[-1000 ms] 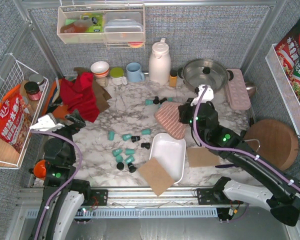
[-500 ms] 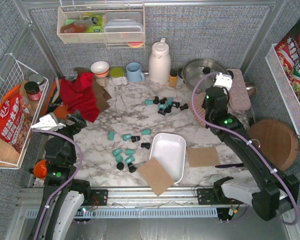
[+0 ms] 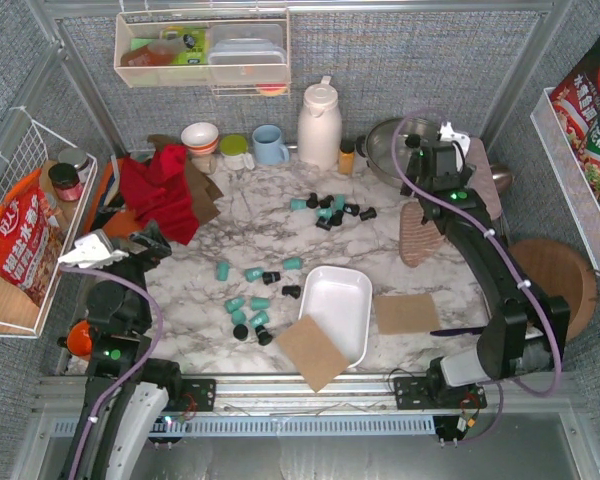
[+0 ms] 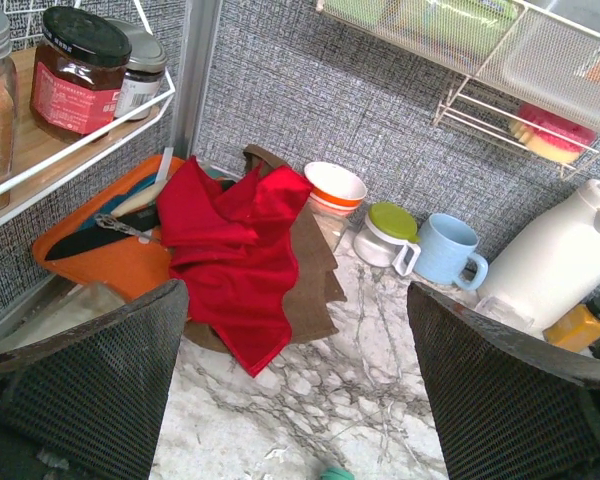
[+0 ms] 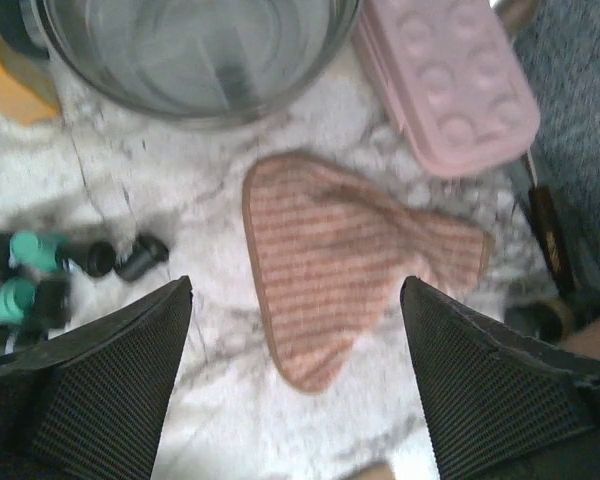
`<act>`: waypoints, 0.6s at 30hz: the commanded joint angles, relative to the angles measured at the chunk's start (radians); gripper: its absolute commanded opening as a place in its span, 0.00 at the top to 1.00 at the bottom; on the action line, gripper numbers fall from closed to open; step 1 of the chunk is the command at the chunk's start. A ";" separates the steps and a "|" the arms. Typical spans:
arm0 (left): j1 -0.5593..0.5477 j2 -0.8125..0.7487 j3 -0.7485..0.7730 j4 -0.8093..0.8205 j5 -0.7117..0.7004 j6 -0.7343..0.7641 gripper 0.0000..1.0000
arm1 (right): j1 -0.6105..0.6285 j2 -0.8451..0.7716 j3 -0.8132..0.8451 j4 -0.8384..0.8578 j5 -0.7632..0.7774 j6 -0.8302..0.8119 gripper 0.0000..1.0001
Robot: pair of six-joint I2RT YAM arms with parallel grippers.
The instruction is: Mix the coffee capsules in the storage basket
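The white storage basket point(image 3: 360, 322) sits near the front middle of the table and looks empty. Teal and black coffee capsules lie loose on the marble: one cluster point(image 3: 330, 208) at the back middle, another point(image 3: 252, 303) left of the basket. Some of the back cluster's capsules point(image 5: 30, 248) show at the left of the right wrist view. My right gripper point(image 3: 428, 172) point(image 5: 295, 300) hangs open above a pink striped cloth point(image 3: 417, 235) point(image 5: 330, 270) that lies flat on the table. My left gripper point(image 3: 145, 243) point(image 4: 298, 300) is open over bare marble at the left, holding nothing, with one teal capsule point(image 4: 335, 473) on the table off to its right.
A steel pan point(image 3: 410, 145), a pink mould tray point(image 3: 477, 180), a white thermos point(image 3: 319, 125) and a blue mug point(image 3: 270, 145) line the back. A red cloth point(image 3: 160, 190) lies back left. Two cardboard squares point(image 3: 312, 350) point(image 3: 405, 313) flank the basket. A round wooden board point(image 3: 550, 285) is at the right.
My right arm carried the striped cloth right and back, uncovering the back cluster of capsules, then opened and let it go. The cloth now lies beside the pan. The left arm has not moved.
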 commanded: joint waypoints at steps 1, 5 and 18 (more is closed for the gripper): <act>-0.001 -0.008 0.001 0.027 0.006 -0.001 0.01 | 0.021 -0.072 -0.029 -0.281 -0.063 0.141 0.10; -0.001 -0.013 0.007 0.022 0.008 0.000 0.01 | 0.100 -0.226 -0.242 -0.325 -0.157 0.351 0.09; -0.001 -0.038 0.004 0.019 0.015 -0.012 0.01 | 0.179 -0.628 -0.833 -0.133 -0.235 0.822 0.09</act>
